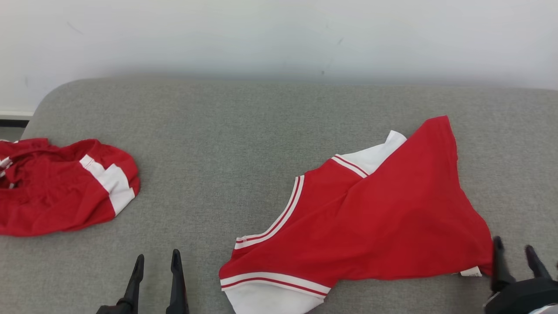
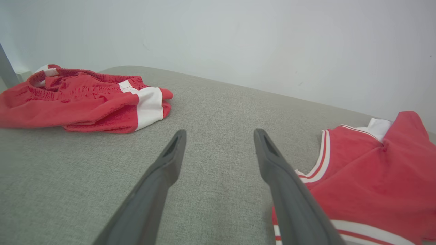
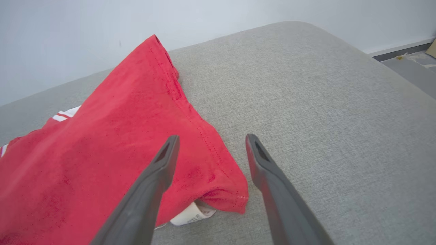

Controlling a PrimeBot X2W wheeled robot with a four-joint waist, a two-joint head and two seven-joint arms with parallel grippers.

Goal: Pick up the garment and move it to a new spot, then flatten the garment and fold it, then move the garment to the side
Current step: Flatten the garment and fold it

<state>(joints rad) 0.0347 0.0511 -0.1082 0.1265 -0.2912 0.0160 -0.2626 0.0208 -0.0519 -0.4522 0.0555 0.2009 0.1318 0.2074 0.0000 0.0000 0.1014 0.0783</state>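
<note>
Red garment (image 1: 392, 209) with white trim lies crumpled toward the near right of the grey upholstered surface (image 1: 218, 131), its white sleeve cut off by the head view's bottom edge. Right gripper (image 1: 513, 247) sits at its right hem corner, fingers spread and holding nothing. A white label (image 3: 190, 214) is half tucked under the hem. Left gripper (image 1: 158, 257) is open over bare fabric. Second red garment (image 1: 56, 187) is bunched at the left edge, partly cut off.

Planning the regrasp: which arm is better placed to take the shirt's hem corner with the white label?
Right. The right gripper stands open with the red shirt's labelled corner at its fingers. The left gripper is open over bare cushion, off the shirt's other end.
</note>
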